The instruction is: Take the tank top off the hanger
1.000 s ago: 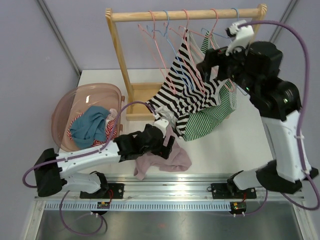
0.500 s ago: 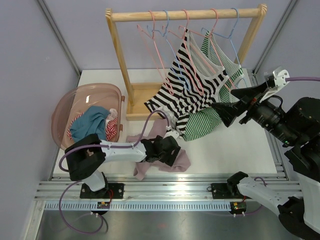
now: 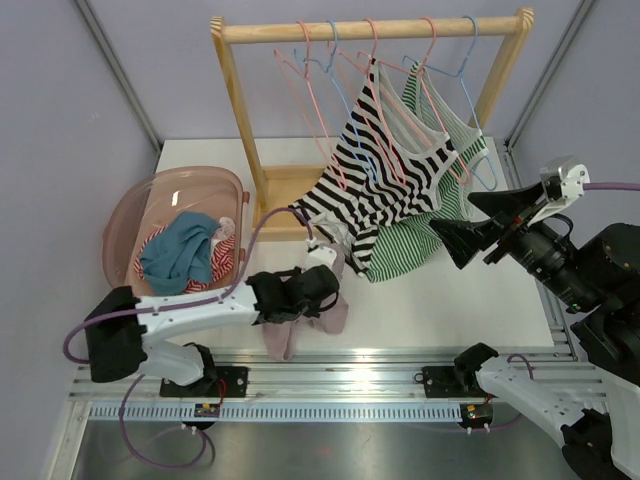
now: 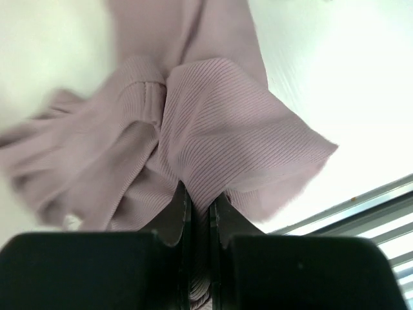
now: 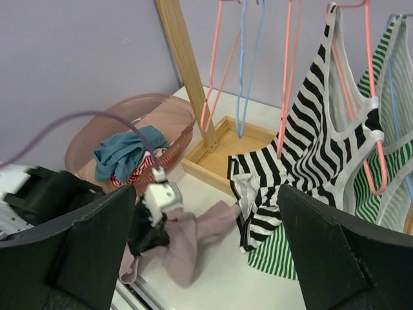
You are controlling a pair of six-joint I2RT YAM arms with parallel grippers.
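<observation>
A mauve ribbed tank top [image 3: 333,317] lies bunched on the white table, off any hanger. My left gripper [image 3: 305,290] is low over it and shut, with a fold of the mauve cloth [image 4: 219,116] pinched between the fingers [image 4: 179,206]. A black-and-white striped tank top [image 3: 385,180] hangs on a pink hanger [image 3: 383,110] on the wooden rack [image 3: 370,30], and a green striped one [image 3: 420,240] hangs behind it. My right gripper [image 3: 455,222] stands open and empty in the air, right of the hanging tops and apart from them.
A pink basket [image 3: 180,175] with blue and red-striped clothes sits at the left. Several bare pink and blue hangers [image 3: 325,80] hang on the rack's left half. The rack's wooden base [image 3: 285,185] stands behind the mauve top. The table's metal rail [image 3: 350,375] runs along the near edge.
My left gripper has shut on the mauve top and dragged it a little left. The right arm swung from the rack back to the right, then held almost still.
</observation>
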